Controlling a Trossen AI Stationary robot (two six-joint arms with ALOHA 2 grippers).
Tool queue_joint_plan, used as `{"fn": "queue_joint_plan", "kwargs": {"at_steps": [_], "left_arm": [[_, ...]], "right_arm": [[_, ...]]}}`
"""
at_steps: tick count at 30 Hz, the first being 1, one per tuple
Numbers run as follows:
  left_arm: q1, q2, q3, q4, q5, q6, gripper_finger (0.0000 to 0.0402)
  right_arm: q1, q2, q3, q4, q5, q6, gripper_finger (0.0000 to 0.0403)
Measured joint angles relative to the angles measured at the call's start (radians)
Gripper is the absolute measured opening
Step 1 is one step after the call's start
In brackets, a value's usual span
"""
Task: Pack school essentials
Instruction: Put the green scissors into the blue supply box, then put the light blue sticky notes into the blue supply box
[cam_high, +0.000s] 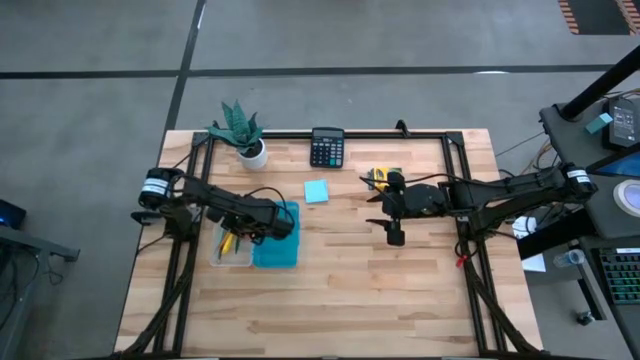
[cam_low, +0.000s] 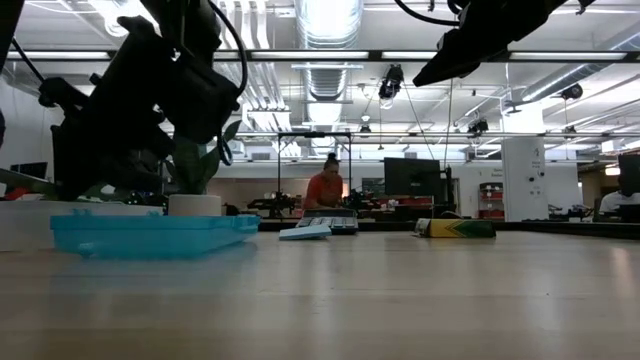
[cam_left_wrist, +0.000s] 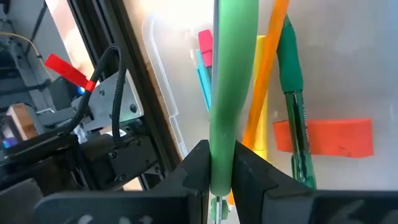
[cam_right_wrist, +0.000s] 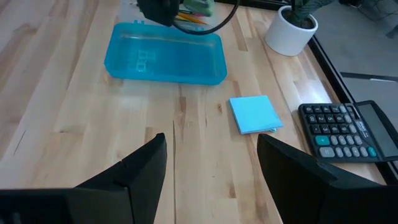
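Note:
My left gripper (cam_high: 262, 222) hovers over the clear box (cam_high: 228, 250) and is shut on a light-green bar (cam_left_wrist: 227, 93), seemingly the green scissors seen edge-on. Inside the box lie an orange pencil (cam_left_wrist: 266, 81), a dark-green pen (cam_left_wrist: 291, 87), a teal pen (cam_left_wrist: 203, 81), a yellow one (cam_left_wrist: 260, 134) and the red eraser (cam_left_wrist: 323, 137). The light-blue sticky-note pad (cam_high: 317, 191) and the yellow crayon box (cam_high: 383, 177) lie flat on the table. My right gripper (cam_high: 392, 218) is open, above the table near the crayon box. My left gripper pinches the light-green bar between its two fingers near the bar's lower end (cam_left_wrist: 219, 165). The fingers lie across it. The bar runs on away from the fingers over the box's contents; whether its far end rests there cannot be told.
The teal lid (cam_high: 277, 243) lies beside the clear box on its right. A white-potted plant (cam_high: 243, 135) and a calculator (cam_high: 327, 147) stand near the table's far edge. A dark frame (cam_high: 455, 140) runs round the table. A person (cam_low: 325, 190) sits far behind.

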Motion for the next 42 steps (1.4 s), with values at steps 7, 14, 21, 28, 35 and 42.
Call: {"fn": "queue_joint_plan", "kwargs": {"at_steps": [7,14,21,28,35,42], "left_arm": [[0.000,0.013,0.000,0.002,0.000,0.021,0.0050],[0.000,0.012,0.000,0.003,0.000,0.022,0.0102],[0.000,0.010,0.014,-0.002,0.002,0.051,0.0120],[0.000,-0.024,0.045,-0.006,0.006,0.100,0.0121],[-0.038,-0.135,0.092,-0.025,-0.078,0.106,0.0121],[-0.122,-0.280,0.107,0.174,-0.314,0.180,0.0121]], "right_arm": [[0.000,0.000,0.000,0.000,0.000,0.000,0.0237],[0.000,0.000,0.000,0.000,0.000,0.001,0.0237],[0.000,0.000,0.000,0.000,0.000,0.002,0.0237],[0.000,0.000,0.000,-0.001,0.000,0.002,0.0237],[0.000,0.000,-0.007,0.002,-0.001,0.002,0.0237],[0.000,0.002,-0.010,0.023,0.000,0.017,0.0237]]}}
